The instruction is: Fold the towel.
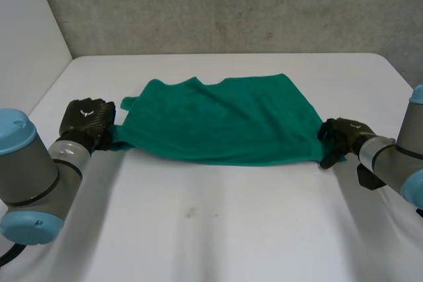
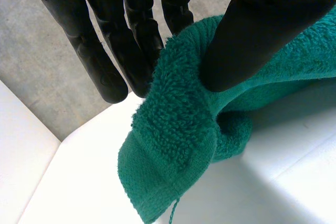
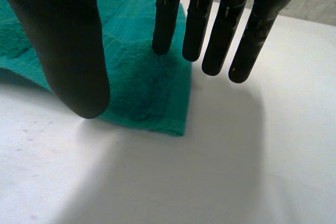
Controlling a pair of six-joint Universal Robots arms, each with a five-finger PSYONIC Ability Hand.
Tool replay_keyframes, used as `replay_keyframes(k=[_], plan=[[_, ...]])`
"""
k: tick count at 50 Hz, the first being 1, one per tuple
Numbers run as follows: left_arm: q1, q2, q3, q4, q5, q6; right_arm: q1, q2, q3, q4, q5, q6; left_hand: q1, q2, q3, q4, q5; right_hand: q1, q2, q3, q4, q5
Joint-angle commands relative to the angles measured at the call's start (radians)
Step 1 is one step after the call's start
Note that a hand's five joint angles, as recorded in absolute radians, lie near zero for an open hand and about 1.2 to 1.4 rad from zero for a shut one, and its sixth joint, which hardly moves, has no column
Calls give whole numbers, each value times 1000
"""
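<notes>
Head view: towel (image 1: 225, 120) spread on table (image 1: 218, 229), left hand (image 1: 86, 120) and right hand (image 1: 340, 135) at its near corners; left wrist view: thumb (image 2: 252, 35) pinches a raised corner; right wrist view: straight fingers (image 3: 167, 19) apart over the flat corner, so a grasp is judged necessary before folding.

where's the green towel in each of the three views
Head view: the green towel is spread mid-table between the left hand and the right hand.
Left wrist view: its corner is pinched under that hand's thumb, raised off the table.
Right wrist view: its corner lies on the table below the fingertips.
Shared landmark: the white table.
</notes>
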Motion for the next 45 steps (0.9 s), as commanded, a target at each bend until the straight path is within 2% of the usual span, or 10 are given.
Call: replay_keyframes(k=[1,15,40,42,45], plan=[[-1,0,1,0,0,0,0,-2,4,0,-13,-8,258,196,201,200,258,10,-70,-58,-56,-64],[2,0,6,0,0,0,46,44,-90,-20,4,-2,258,196,201,200,258,127,47,59,61,53],[2,0,9,0,0,0,124,141,-208,-17,12,6,258,196,201,200,258,139,59,71,72,65],[2,0,9,0,0,0,133,144,-214,-17,18,6,258,196,201,200,258,215,135,147,148,141],[3,0,9,0,0,0,138,140,-226,-17,45,10,258,196,201,200,258,835,755,767,769,762]])
